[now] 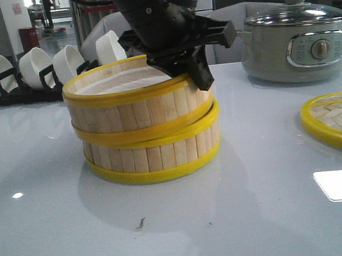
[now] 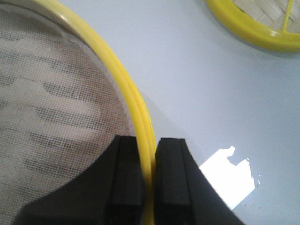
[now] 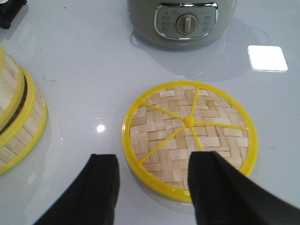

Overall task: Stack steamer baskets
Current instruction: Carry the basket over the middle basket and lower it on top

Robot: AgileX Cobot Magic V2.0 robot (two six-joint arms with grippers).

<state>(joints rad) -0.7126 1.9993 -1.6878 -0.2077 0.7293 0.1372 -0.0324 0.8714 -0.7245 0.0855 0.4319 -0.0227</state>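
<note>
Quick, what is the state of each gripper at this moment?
Left gripper: shut on the rim of the upper steamer basket.
Right gripper: open, holding nothing, above the table near the bamboo lid.

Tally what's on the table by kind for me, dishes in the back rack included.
Steamer baskets: 2, upper basket resting tilted on the lower basket, left tool clamped on the upper rim
Woven bamboo lid: 1
Electric pot: 1
White bowls in the rack: 4 visible
Total: 8
</note>
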